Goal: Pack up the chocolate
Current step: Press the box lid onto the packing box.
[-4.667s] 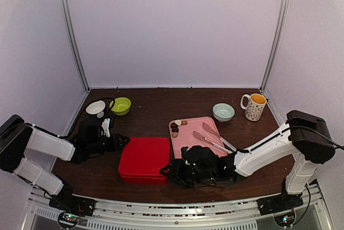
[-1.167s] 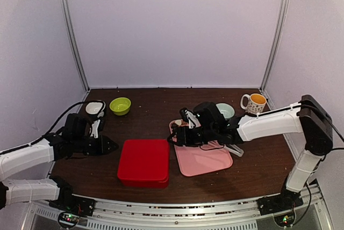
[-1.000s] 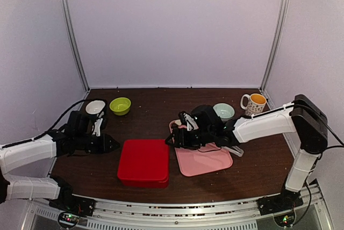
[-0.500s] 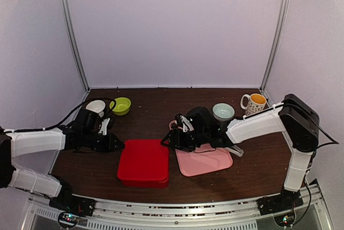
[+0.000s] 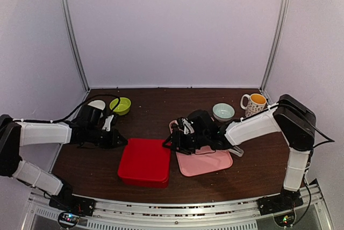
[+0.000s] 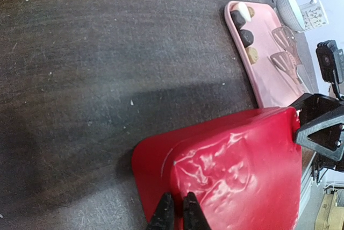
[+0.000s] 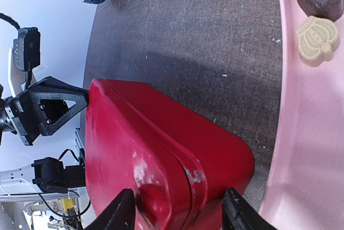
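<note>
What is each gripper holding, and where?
Left gripper shut at an edge of the red box; a pinch cannot be confirmed. Right gripper open astride its opposite edge, holding nothing.

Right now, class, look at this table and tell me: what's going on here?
Both arms are working at the closed red box. The left hand is shut at the box's left side; whether it pinches the rim is unclear. The right hand stands open astride a corner on the box's right side. The chocolate pieces lie on the pink tray along with the tongs, not yet packed.
</note>
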Tool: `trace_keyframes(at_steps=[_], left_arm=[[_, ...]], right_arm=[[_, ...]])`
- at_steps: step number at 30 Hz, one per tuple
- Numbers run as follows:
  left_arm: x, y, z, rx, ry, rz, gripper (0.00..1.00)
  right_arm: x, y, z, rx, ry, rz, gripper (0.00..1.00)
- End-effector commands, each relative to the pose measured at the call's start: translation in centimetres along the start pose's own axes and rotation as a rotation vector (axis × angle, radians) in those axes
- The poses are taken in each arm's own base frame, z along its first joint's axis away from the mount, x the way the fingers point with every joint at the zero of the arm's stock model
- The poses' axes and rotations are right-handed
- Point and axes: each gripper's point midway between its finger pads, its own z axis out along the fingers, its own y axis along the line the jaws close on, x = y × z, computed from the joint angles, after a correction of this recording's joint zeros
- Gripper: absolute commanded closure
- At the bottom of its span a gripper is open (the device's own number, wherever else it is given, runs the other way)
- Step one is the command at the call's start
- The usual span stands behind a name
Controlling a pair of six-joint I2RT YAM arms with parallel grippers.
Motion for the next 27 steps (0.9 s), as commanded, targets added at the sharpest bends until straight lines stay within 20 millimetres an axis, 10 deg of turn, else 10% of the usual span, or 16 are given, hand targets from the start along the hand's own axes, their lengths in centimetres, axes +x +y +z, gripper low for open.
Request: trace_keyframes(at_steps=[1, 27], left_arm=[[0.4, -0.7, 0.7, 0.046, 0.029, 0.026, 0.96], [5.0, 0.1, 2.8, 0.0, 0.127, -0.011, 0.96]], right_arm=[[0.2, 0.9, 0.2, -0.069, -0.012, 0.018, 0.49], [5.0, -2.5, 1.2, -0.04, 0.032, 0.106, 0.79]])
